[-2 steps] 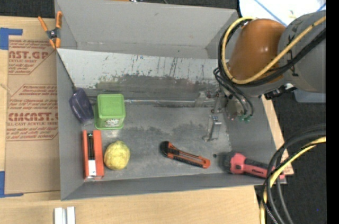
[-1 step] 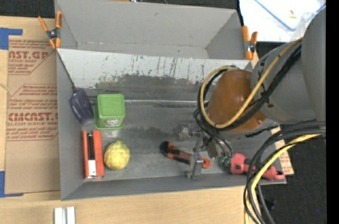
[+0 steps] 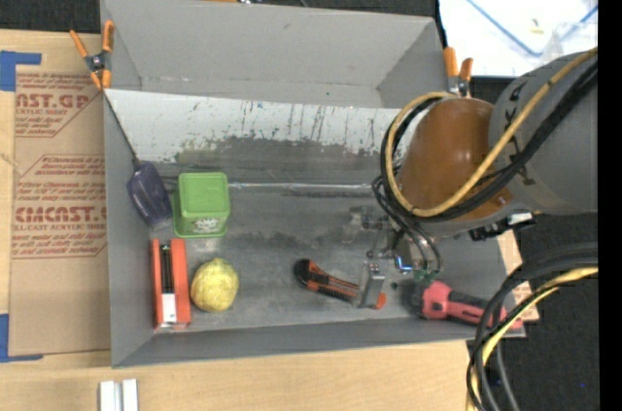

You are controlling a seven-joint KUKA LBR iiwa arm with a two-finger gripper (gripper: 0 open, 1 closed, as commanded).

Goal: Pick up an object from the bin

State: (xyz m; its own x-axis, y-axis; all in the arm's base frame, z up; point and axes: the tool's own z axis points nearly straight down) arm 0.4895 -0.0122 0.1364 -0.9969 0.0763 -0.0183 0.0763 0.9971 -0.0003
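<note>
Black-and-orange cutter (image 3: 330, 284) lies by the near wall of the bin (image 3: 262, 40), right of centre; my hand (image 3: 375, 288) sits over its right end, and I cannot tell whether it is clenched.

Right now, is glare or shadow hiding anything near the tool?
Camera view: no strong glare, just a pale streaky sheen on the bin's back wall. Soft shadow lies under the tool, yet the black-and-orange cutter beside it reads plainly. The arm covers the bin's right corner.
</note>
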